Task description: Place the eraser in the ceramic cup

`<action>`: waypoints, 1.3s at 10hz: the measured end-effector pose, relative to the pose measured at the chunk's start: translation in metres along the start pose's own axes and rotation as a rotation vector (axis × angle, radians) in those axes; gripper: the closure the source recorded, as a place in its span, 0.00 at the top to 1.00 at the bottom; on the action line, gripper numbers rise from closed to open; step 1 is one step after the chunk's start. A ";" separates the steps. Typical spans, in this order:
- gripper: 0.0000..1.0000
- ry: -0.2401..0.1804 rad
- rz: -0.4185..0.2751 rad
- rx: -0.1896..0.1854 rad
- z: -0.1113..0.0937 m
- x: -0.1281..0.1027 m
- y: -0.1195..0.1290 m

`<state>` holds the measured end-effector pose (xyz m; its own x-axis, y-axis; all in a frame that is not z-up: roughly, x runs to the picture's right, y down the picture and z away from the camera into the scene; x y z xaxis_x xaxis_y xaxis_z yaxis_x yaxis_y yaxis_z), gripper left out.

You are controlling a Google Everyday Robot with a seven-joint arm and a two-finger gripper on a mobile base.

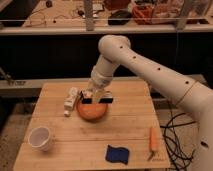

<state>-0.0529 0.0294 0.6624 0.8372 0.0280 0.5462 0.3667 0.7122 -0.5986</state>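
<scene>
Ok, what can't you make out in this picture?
Camera view, all three:
The two-finger gripper, shut on the black bar-shaped eraser above the round orange-brown bowl: the contact points are too small to see.
The bowl's back rim: hidden behind the eraser.
</scene>
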 end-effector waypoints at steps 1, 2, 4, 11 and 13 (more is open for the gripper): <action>0.00 -0.015 -0.017 -0.010 0.003 -0.012 -0.002; 0.00 -0.028 -0.032 -0.021 0.008 -0.027 -0.005; 0.00 -0.057 -0.049 -0.038 0.010 -0.046 -0.007; 0.00 -0.145 -0.125 -0.107 0.022 -0.097 -0.001; 0.00 -0.159 -0.141 -0.125 0.025 -0.105 0.004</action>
<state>-0.1498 0.0463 0.6170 0.7035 0.0515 0.7088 0.5312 0.6244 -0.5726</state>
